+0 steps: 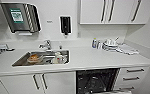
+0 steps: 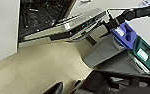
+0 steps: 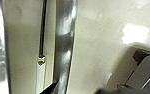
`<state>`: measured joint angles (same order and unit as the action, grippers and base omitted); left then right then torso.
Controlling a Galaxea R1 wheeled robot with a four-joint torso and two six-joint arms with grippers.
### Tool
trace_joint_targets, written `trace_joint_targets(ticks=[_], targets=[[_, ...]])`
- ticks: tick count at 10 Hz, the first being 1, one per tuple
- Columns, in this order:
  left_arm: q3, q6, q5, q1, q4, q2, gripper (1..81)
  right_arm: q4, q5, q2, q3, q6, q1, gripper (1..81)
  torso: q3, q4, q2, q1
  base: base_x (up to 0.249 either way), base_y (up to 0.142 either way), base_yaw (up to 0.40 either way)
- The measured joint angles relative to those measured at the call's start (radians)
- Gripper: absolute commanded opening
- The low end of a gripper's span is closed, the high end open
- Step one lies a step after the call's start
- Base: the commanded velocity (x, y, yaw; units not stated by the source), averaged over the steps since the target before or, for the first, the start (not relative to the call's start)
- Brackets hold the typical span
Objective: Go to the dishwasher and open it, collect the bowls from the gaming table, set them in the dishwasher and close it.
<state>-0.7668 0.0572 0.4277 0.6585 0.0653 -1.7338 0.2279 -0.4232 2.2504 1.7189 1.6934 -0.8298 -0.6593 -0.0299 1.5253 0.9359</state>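
Left wrist view puts the nearest dark parts of the robot low over the pale floor [image 2: 36, 72], and whether the left jaws are apart or together cannot be told. Beyond, a jointed black arm [image 2: 131, 13] reaches toward the front edge of the dishwasher [image 2: 66, 26] door, which hangs lowered and tilted, steel edge showing, with open floor beneath it. In the right wrist view a brushed steel bar handle [image 3: 64, 42] runs close beside the camera; the right jaws' state cannot be told either. Farther off, the head view shows the dishwasher's dark racked interior open under the white table [image 1: 96, 58], right of the sink [image 1: 42, 58], drawers [image 1: 134, 75] alongside.
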Motion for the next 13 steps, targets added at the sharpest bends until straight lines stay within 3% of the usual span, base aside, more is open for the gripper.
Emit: trace_joint_targets(ticks=[3,6,8,10,13], targets=[[0.000,0.000,0.002,0.003,0.000,-0.011,81.1,-0.007,-0.010,0.043,0.066,-0.001,-0.129,81.1,0.000,0.000,0.000,0.000,-0.068,0.000,0.000],[0.004,0.001,0.021,0.008,0.000,-0.013,81.1,-0.007,0.038,0.059,0.077,-0.004,-0.131,81.1,0.000,0.000,0.001,-0.001,0.000,0.000,0.000],[-0.028,0.004,0.018,0.032,0.000,-0.023,81.1,0.005,0.059,0.039,0.057,-0.065,-0.131,81.1,0.000,0.000,0.001,-0.001,0.000,0.000,0.000],[-0.124,0.009,0.013,0.089,0.000,-0.024,81.1,0.069,0.086,0.006,0.020,-0.239,-0.131,81.1,0.000,0.000,0.001,-0.001,0.000,0.000,0.000],[-0.305,0.018,-0.036,0.212,-0.005,-0.047,81.1,0.138,0.111,-0.042,-0.104,-0.586,-0.152,81.1,0.000,0.000,0.001,-0.001,0.000,0.000,0.000]])
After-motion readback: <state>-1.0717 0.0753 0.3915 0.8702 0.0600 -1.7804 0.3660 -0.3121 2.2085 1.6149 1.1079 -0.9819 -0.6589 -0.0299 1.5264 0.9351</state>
